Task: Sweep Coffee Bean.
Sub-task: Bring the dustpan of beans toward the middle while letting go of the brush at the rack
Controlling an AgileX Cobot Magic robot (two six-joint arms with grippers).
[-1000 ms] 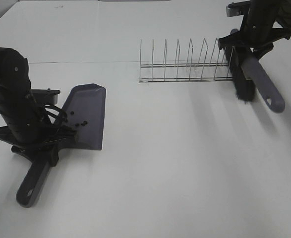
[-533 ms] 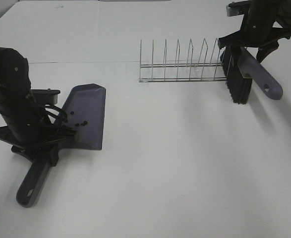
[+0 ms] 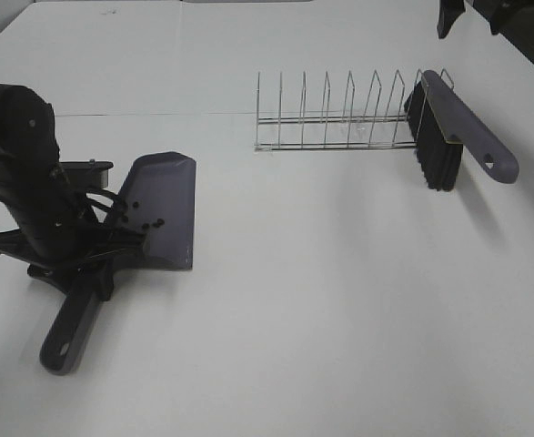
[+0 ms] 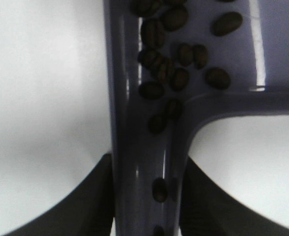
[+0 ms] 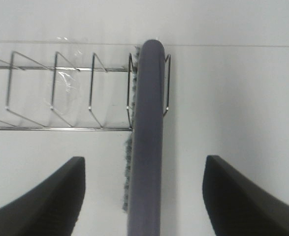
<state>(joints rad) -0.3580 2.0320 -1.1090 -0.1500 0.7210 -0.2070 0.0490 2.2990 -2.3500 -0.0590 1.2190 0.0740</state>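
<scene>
The grey-purple dustpan (image 3: 165,208) lies on the white table at the left, with several coffee beans (image 3: 146,217) in its pan. My left gripper (image 3: 86,259) is shut on the dustpan's handle (image 3: 66,328). In the left wrist view my left gripper (image 4: 146,206) clamps the handle (image 4: 144,162), and the beans (image 4: 169,73) lie by the pan's back wall, a few in the handle's groove. The brush (image 3: 448,127) rests in the wire rack's (image 3: 339,118) right end slot, bristles down. My right gripper (image 5: 144,196) is open and above the brush (image 5: 146,147), apart from it; it barely shows in the high view (image 3: 471,11).
The wire rack (image 5: 60,93) stands at the back, right of the middle, with several slots holding nothing. A seam line runs across the table (image 3: 294,300) behind the dustpan. The table's back edge is near the top of the high view.
My right gripper let go of the brush, left it in the rack's end slot and drew up and away. My left arm and the dustpan shifted slightly.
</scene>
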